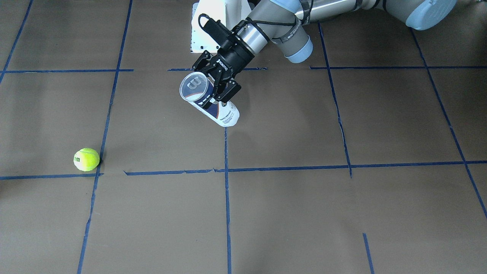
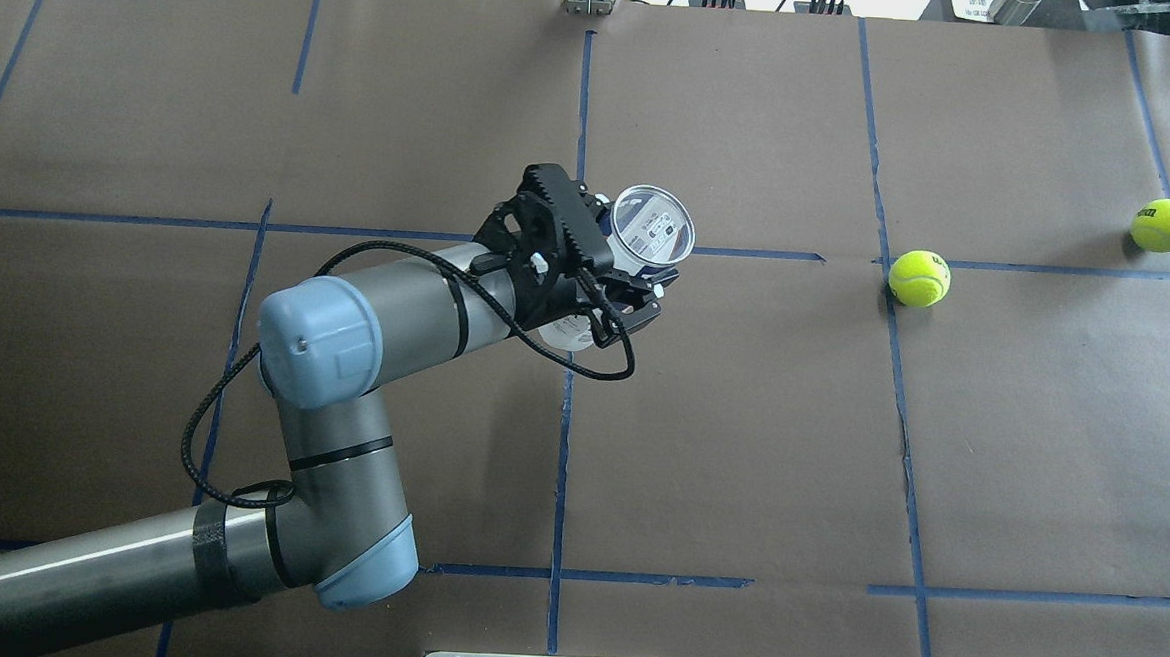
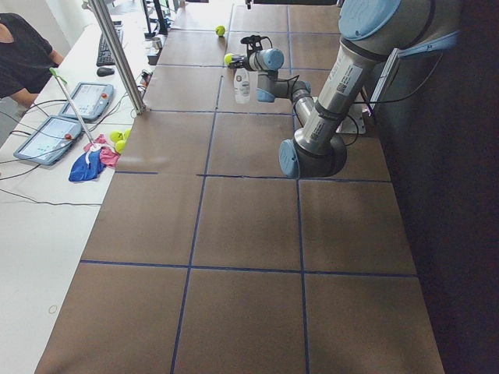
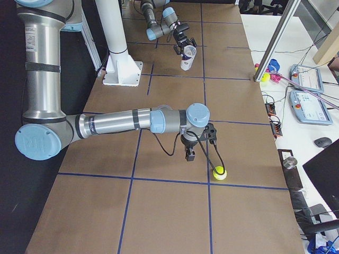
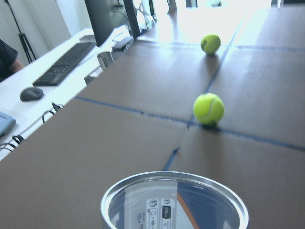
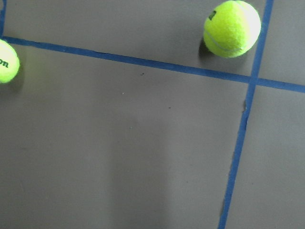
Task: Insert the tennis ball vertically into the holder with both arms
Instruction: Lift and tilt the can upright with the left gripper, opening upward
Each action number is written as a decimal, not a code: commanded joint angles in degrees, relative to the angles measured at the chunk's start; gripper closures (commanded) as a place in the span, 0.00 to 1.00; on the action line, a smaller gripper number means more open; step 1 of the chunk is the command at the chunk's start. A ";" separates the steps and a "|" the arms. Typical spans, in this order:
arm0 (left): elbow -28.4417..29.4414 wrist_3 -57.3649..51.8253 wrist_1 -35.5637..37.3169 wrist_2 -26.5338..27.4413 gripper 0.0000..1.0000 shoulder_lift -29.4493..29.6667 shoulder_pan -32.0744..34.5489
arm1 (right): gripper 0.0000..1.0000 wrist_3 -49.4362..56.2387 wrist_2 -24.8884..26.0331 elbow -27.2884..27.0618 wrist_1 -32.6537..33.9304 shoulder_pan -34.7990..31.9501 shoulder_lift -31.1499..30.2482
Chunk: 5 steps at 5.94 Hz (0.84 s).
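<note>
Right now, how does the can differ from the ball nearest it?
The left gripper holds the can between its fingers, tilted, mouth up; the ball lies loose on the table, untouched. The can is clear plastic with a white-navy label; the ball is fuzzy yellow-green. Both carry a printed logo.

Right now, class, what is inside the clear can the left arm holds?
No ball shows inside the holder: through its open rim only the label on its wall appears. Its bottom lies outside the left wrist view and behind the left end effector overhead.
</note>
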State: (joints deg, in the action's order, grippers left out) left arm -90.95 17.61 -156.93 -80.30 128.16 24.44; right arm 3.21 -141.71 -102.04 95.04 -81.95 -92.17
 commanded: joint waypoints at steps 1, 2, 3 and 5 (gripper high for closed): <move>2.69 3.47 -13.97 7.74 0.21 -1.43 -2.36 | 0.00 -0.04 -1.55 0.70 -4.92 3.52 0.59; 7.41 3.57 -21.41 13.01 0.21 -1.34 -4.29 | 0.01 -0.48 -1.29 0.88 -5.04 4.50 1.81; 9.63 3.49 -25.40 13.15 0.21 -1.34 -4.40 | 0.02 -4.66 -0.33 1.05 -5.13 6.08 4.78; 13.07 3.40 -28.95 13.24 0.21 -1.51 -5.01 | 0.00 -14.86 7.12 1.05 -9.31 12.56 8.58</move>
State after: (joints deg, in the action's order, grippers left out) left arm -79.31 21.06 -184.63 -67.19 126.75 19.75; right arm -7.78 -137.85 -101.08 88.27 -72.49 -84.97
